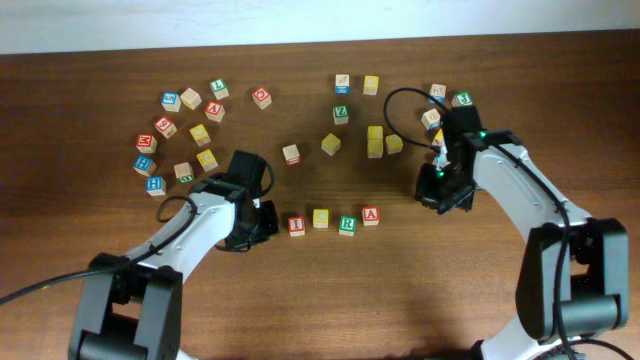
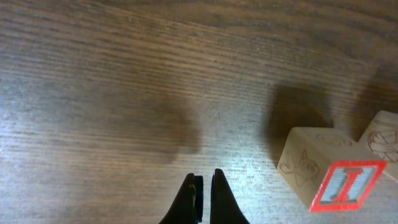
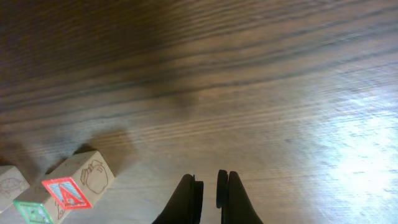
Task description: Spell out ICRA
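Four cubes stand in a row at the table's front middle: red I (image 1: 297, 225), yellow C (image 1: 321, 218), green R (image 1: 346, 224) and red A (image 1: 371, 215). My left gripper (image 1: 266, 222) is moving just left of the I cube, apart from it. In the left wrist view the gripper (image 2: 204, 178) is shut on nothing, with the I cube (image 2: 345, 185) to its right. My right gripper (image 1: 432, 198) is moving right of the A cube, a gap between them. In the right wrist view it (image 3: 210, 179) is shut and empty, with the A cube (image 3: 74, 186) and R cube (image 3: 31, 211) at lower left.
Several loose letter cubes lie scattered behind the row: a cluster at back left around a blue-faced cube (image 1: 145, 163), yellow ones near the middle (image 1: 375, 140), and a few by the right arm (image 1: 432, 118). The far table edge meets a white wall.
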